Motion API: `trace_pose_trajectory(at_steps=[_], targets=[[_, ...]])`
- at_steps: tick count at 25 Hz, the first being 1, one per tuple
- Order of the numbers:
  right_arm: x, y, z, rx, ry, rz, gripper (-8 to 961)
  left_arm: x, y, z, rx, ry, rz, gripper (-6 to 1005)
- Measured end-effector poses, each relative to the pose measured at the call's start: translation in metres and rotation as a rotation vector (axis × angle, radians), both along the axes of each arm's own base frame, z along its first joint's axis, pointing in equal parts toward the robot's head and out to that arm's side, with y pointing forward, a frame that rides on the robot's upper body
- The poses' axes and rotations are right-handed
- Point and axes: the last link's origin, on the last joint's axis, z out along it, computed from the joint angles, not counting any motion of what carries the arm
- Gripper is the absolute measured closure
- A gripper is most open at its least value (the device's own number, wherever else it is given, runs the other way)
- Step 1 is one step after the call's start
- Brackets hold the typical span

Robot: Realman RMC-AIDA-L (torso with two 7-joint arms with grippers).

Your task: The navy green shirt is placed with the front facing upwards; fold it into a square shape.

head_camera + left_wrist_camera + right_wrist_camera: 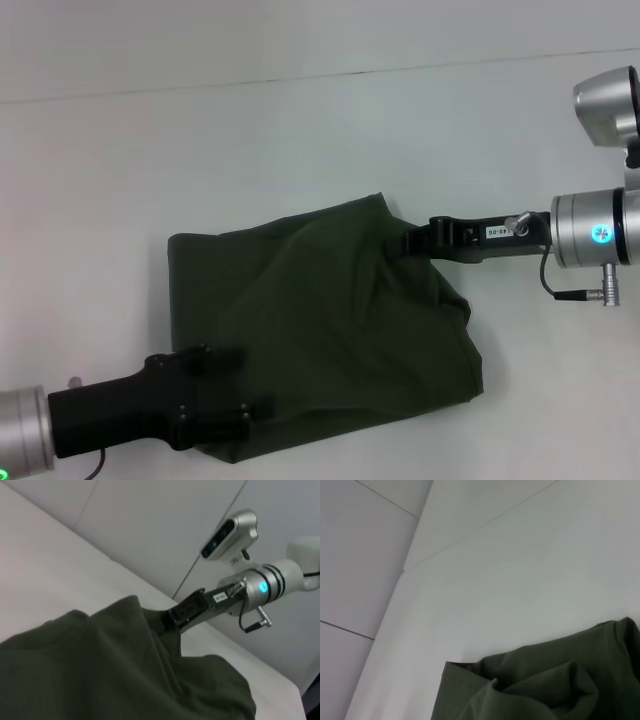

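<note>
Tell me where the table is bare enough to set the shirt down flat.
Bare table runs along the far side, beyond the navy green shirt, and on its left. Crowded: the right pincer grips the shirt's far right edge, and the left pincer sits at its near left corner.

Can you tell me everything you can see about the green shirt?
The navy green shirt is dark olive, soft-looking cloth, lying on the white table in a folded, rumpled, roughly four-sided bundle with creases across it. Only plain green shows; no lettering or label is visible. The right gripper pinches its far right corner, lifting it slightly, and the left gripper lies on its near left edge.
</note>
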Motion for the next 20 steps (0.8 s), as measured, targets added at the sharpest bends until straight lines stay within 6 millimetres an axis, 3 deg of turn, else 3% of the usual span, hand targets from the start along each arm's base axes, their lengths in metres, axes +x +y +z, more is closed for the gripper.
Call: trace_pose_trajectory(at_steps=[10,20], targets=[[-0.001,0.003,0.002,0.014,0.001,-0.003,884,-0.005,0.002,-0.018,-0.031,0.072,0.027,36],[-0.003,0.013,-0.006,0.087,-0.013,-0.034,882,-0.002,0.003,-0.020,-0.041,0.068,0.022,36]])
